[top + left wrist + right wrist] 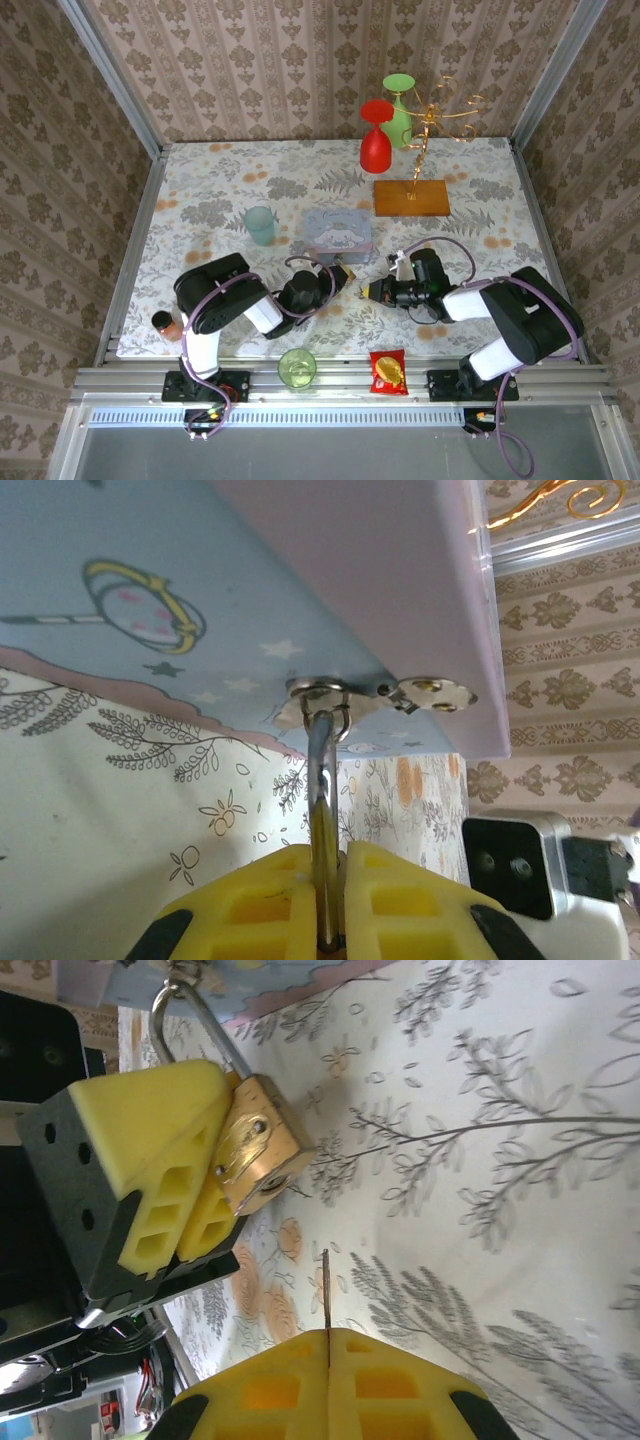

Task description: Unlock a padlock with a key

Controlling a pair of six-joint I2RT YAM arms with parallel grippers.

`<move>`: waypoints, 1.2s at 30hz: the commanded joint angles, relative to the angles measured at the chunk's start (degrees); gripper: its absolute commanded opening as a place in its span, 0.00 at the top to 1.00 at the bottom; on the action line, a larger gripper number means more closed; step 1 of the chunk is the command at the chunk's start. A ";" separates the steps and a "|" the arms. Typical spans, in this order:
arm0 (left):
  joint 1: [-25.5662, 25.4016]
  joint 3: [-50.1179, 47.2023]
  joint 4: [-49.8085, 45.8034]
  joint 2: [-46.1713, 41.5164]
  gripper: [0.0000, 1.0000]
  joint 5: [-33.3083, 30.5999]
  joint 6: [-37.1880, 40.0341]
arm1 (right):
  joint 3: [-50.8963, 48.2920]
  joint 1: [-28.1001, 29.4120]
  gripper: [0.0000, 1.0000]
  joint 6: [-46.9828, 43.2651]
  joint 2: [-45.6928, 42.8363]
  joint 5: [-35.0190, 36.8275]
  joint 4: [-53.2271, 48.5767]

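"Padlock (255, 1150) first: where was it?" Mia asked.

"At the front of the pastel box (338, 235), near the middle of the table (200, 180). Its shackle (320, 770) ran through the box's metal hasp ring (322, 695). The left gripper (330, 858) was clamped on the lock, with the brass body turned toward the right arm," Tom said.

"And the key (325, 1285)?"

"A thin blade pinched in the closed right gripper (328, 1338). Its tip was near the body but apart from it."

"What could go wrong?"

"The tip looked off the keyhole's line. A straight push could hit the brass face, skid, and twist the key in the pads. A hard shove might also swing the lock on the ring or drag the box."

"Containers?"

"From the left: 1 small jar (163, 322) with a brown lid, contents too small to tell. 1 teal cup (260, 225) looked empty. 1 green cup (297, 367) at the near edge also seemed empty. The box had its lid down, so the inside was hidden. Then 2 stemmed glasses, red (376, 145) and green (398, 115), hung upside down on the gold rack (430, 120) with nothing visible in them."
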 commanded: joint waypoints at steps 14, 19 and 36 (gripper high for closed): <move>1.56 -0.63 3.88 0.54 1.00 6.17 2.10 | 0.58 -4.69 1.00 8.98 11.36 -14.58 20.36; 1.69 -0.51 4.03 0.53 1.00 6.07 1.85 | 0.99 -4.79 1.00 8.84 11.98 -15.44 20.28; 1.54 1.45 4.14 0.25 1.00 6.85 -0.37 | 1.20 -4.74 1.00 11.20 16.31 -16.59 26.20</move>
